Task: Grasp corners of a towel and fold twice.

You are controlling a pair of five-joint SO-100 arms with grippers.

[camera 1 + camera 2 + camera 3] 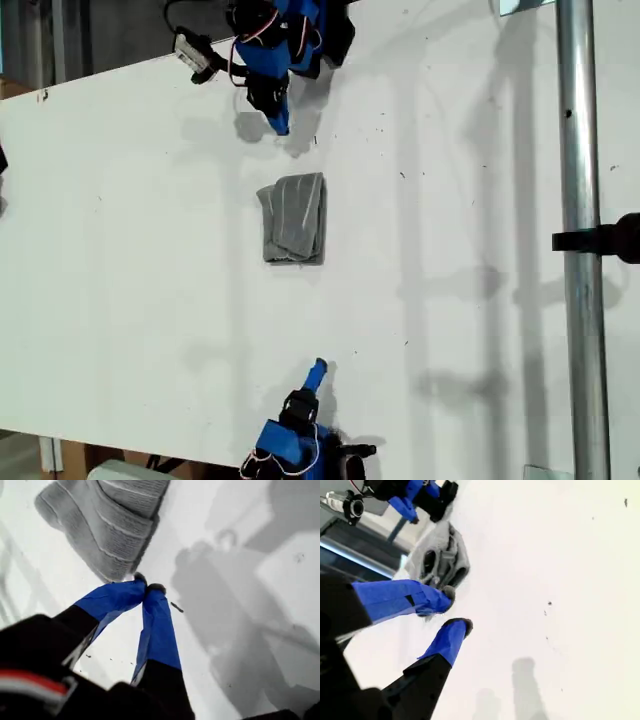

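While both arms are moving, count is: one towel (293,218), two grippers, one white table (120,250), one metal pole (580,250) along the exterior view's right.

Towel lies folded into a small upright rectangle near the middle of the table, between the two arms, touching neither. Stacked layers show at its edge in the first wrist view (105,525); the second wrist view shows looped folds on the side facing that camera (442,557). Individual corners can't be picked out in the bundle.

My first gripper (279,124) is at the exterior view's top, arm reaching down toward the towel, tips just short of its near edge. Blue-taped fingers are pressed together tip to tip (148,584), nothing between them, hovering well above the table, clear of it.

My second gripper (319,366) is at the exterior view's bottom, arm tucked back near its base, pointing up at the towel, well apart from it. Its fingers are slightly spread with a small gap (456,609), holding nothing.
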